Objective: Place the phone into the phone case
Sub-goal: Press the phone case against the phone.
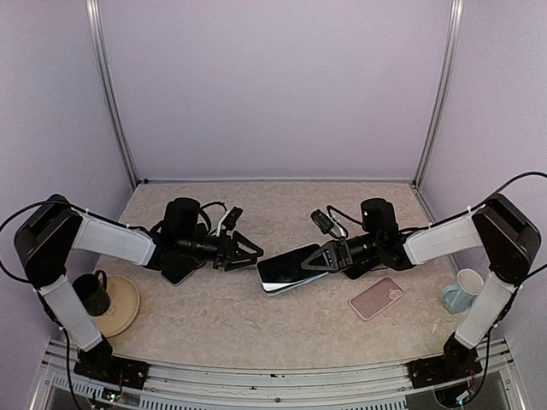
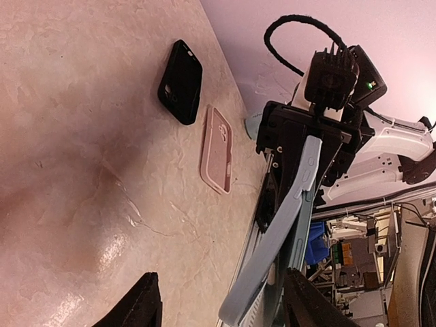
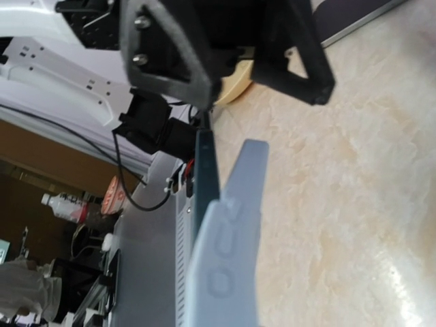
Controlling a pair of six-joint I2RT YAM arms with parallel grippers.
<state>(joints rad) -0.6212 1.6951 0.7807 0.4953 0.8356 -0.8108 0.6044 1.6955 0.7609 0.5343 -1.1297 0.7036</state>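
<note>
The phone, dark screen up, lies in a light blue phone case and is held off the table at centre. My right gripper is shut on its right end. In the right wrist view the phone's dark edge stands slightly apart from the blue case at the far end. My left gripper is open just left of the phone. In its wrist view the case's free end reaches between the open fingers without touching them.
A pink case lies on the table at the front right and a dark phone lies under the left arm. A dark mug stands on a tan plate at the left. A pale cup stands at the right.
</note>
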